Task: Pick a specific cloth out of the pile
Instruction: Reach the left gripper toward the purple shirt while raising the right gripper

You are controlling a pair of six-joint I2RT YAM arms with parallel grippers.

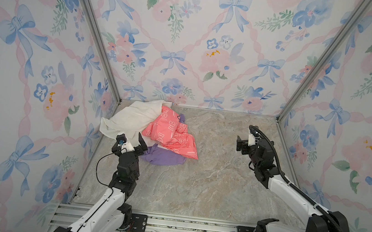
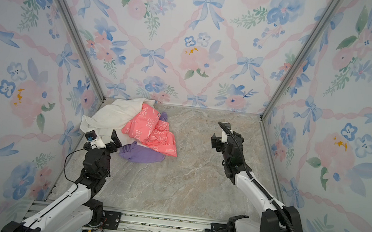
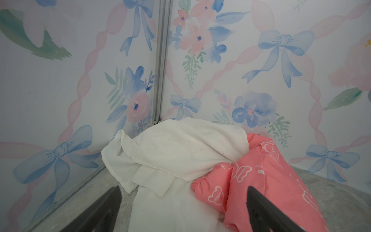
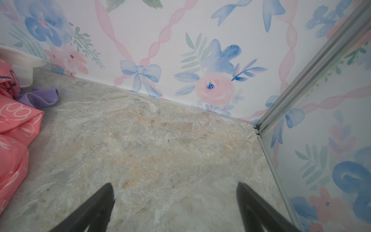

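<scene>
Mostly hidden: cloth (under pile) | left gripper wide | right gripper wide

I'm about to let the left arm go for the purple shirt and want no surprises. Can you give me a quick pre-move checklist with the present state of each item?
1. Left gripper open and holding nothing: ok.
2. Right gripper open, over the bare marble-patterned tabletop, apart from the pile: ok.
3. Soft lavender-purple T-shirt visible and reachable at the pile's near edge: ok.
4. Purple shirt free of other garments: not ok; the coral-pink jacket with white bear outlines lies over it.
5. Left gripper aimed at the purple shirt: not ok; its wrist view shows the cream-white shirt and the pink jacket.
</scene>
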